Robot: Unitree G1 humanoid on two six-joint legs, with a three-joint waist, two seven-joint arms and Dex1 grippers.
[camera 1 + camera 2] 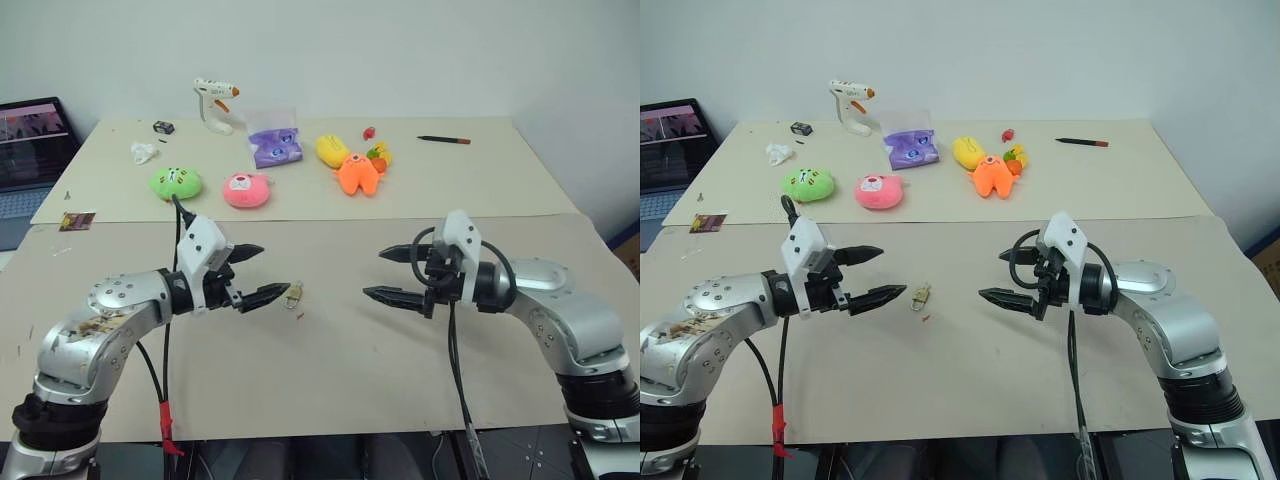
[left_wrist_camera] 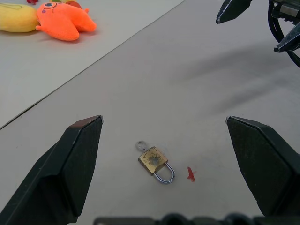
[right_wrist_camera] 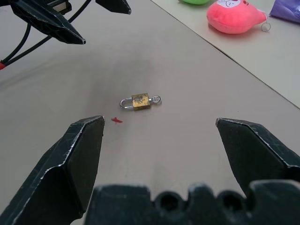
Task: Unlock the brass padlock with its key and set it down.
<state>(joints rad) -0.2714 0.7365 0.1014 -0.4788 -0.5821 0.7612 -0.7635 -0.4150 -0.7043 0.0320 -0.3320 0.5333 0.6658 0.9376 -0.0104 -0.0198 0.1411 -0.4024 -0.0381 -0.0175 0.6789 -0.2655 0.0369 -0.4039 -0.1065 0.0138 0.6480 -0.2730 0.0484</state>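
My left gripper [image 1: 256,273] is spread wide w/ nothing in it, hovering above the table [image 1: 330,370]; right gripper [image 1: 392,274] same, jaws wide, empty, facing the left one across a gap. Between the two, closer to my left fingertips, the brass padlock [image 2: 153,161] lies flat on the table, shackle closed, not touching either gripper. The key [image 2: 141,146] looks to be stuck in the lock's bottom end, only its silvery ring head showing. Just beside the padlock, a tiny red speck [image 2: 191,174]. Farther out past both grippers, on the far sheet: pink plush [image 1: 245,190], green plush [image 1: 176,183], orange plush [image 1: 358,174], glue gun [image 1: 215,104].
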